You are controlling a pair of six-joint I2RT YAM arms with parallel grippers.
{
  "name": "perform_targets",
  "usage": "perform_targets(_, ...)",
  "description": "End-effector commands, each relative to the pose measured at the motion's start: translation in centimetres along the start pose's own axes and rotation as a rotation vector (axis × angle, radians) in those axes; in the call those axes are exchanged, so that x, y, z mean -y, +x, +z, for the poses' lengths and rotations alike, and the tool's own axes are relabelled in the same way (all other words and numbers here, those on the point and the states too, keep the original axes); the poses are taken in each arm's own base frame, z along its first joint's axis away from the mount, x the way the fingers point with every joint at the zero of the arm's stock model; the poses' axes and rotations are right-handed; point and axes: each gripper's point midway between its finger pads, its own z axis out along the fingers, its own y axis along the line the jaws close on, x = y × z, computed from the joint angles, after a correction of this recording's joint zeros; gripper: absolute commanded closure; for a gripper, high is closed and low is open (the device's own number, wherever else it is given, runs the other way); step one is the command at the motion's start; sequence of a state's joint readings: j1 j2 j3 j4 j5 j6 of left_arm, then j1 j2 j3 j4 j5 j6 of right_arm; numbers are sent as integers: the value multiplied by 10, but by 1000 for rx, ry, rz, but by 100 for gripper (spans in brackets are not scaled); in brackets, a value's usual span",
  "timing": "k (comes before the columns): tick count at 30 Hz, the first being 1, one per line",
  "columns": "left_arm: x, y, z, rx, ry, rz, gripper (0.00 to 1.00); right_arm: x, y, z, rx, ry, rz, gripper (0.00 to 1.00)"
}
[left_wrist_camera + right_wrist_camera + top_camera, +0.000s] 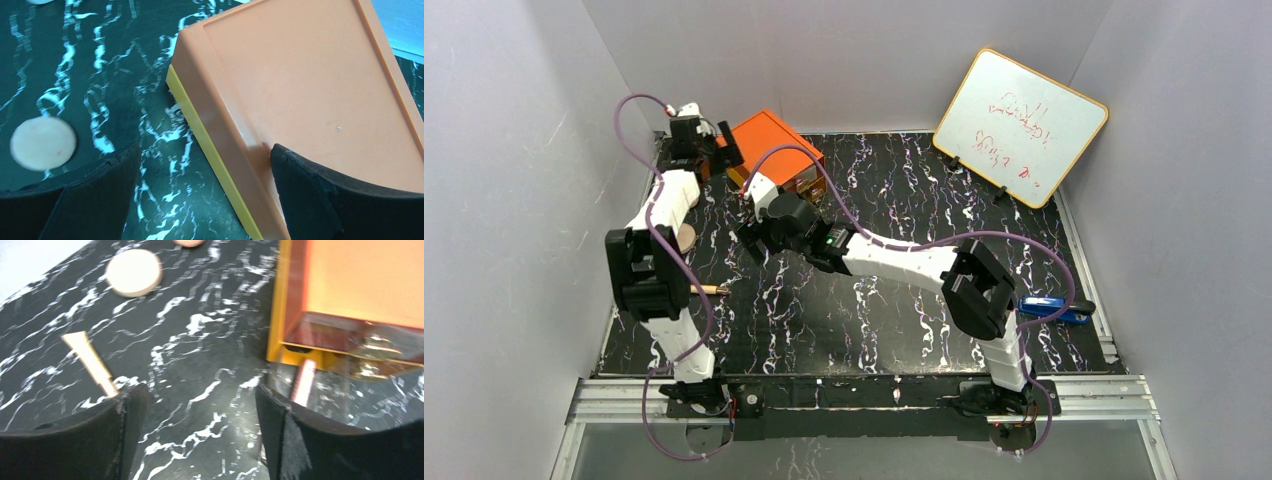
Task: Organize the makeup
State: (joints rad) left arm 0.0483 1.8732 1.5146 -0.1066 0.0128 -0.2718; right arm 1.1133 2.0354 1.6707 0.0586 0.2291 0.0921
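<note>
Right gripper: you've got the box ahead-right, on the table. The stick lies just ahead of your right finger and runs up to the box's near edge. Something sits in the box's low front opening, too blurred to name. The tube lies ahead-left, its near end beside your left finger. The disc is further ahead-left, the second disc beyond it, cut off. The stapler is well behind you to the right, the whiteboard well behind to the right.

Left gripper: the box is under your right finger and the table under your left. One disc lies just ahead-left of that finger.
</note>
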Motion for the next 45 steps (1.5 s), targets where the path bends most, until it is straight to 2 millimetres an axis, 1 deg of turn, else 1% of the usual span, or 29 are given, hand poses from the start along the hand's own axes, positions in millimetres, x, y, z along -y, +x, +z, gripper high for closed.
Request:
perform_targets(1,-39,-72,-73,288,-145,-94,1,-5,-6,4,35,-128,-74,6)
perform_targets(3,-48,-86,-97,368,-189,-122,2,-7,0,10,30,-164,-73,6)
perform_targets(6,-59,-101,-132,459,-250,-151,2,-14,4,15,36,-231,-71,6)
perform_targets(8,-62,-113,-153,519,-259,-172,2,-18,6,18,44,-264,-99,6)
perform_targets(11,-62,-122,-174,550,-264,-191,2,-30,6,24,67,-346,-128,6)
perform_targets(13,-67,-124,-187,562,-298,-196,2,-40,8,30,78,-411,-148,5)
perform_targets(16,-80,-117,-205,529,-381,-184,2,-53,15,42,70,-502,-172,6)
perform_targets(19,-87,-112,-221,508,-426,-171,2,-64,26,51,66,-575,-185,8)
perform_targets(20,-88,-109,-224,502,-433,-167,2,-67,24,50,75,-595,-188,10)
perform_targets(22,-90,-105,-231,496,-441,-163,2,-72,26,52,81,-625,-189,13)
perform_targets(27,-90,-94,-237,473,-440,-161,2,-81,40,56,66,-670,-181,26)
perform_targets(31,-88,-90,-236,464,-423,-165,2,-93,51,59,59,-694,-184,28)
perform_targets(36,-89,-89,-236,455,-425,-154,1,-117,65,64,43,-725,-211,27)
perform_targets(39,-88,-90,-238,453,-427,-145,2,-129,73,67,33,-732,-221,26)
perform_targets(45,-90,-88,-241,447,-434,-132,1,-138,86,75,24,-728,-223,29)
